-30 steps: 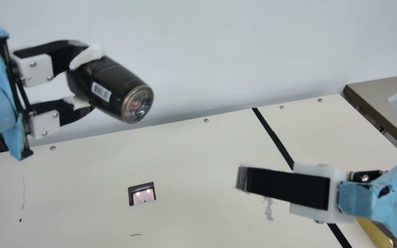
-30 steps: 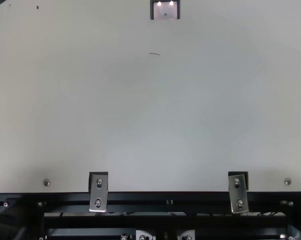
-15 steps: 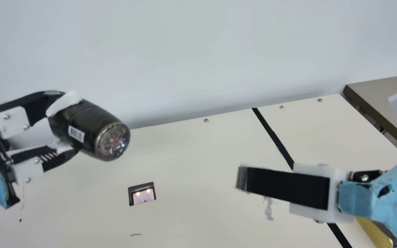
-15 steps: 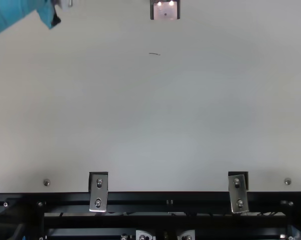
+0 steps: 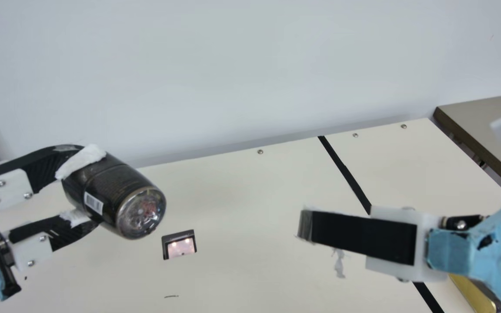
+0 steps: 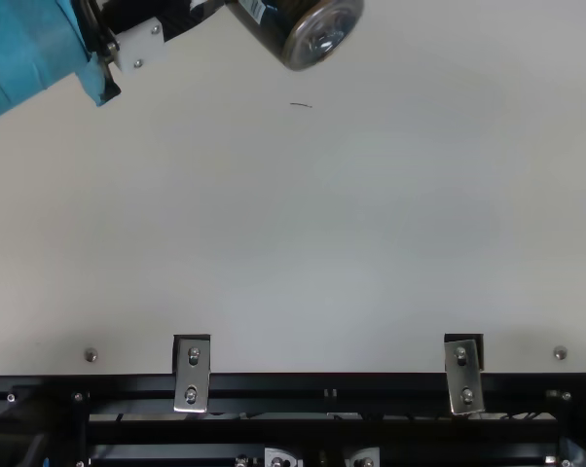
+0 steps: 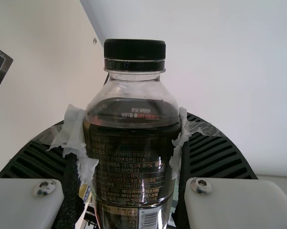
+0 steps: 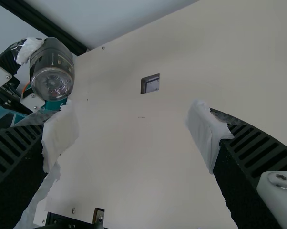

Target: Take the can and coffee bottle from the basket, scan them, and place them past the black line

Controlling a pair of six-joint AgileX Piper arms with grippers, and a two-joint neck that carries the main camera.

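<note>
Coffee bottle (image 5: 118, 191) clamped in my left claw (image 5: 87, 187).
I hold it tilted between both fingers; my right claw (image 5: 305, 225) is spread apart.

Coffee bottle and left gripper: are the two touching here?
Touching. The left wrist view shows the coffee bottle held in the left gripper, white-padded jaws against both its sides.

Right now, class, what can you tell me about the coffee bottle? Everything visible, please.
The coffee bottle looks like clear plastic, with a black ribbed cap, dark liquid and a dark label with a white barcode. It is closed and held tilted above the table, base towards the main view's camera. The left end effector grips it with white-padded fingers on opposite sides.
</note>
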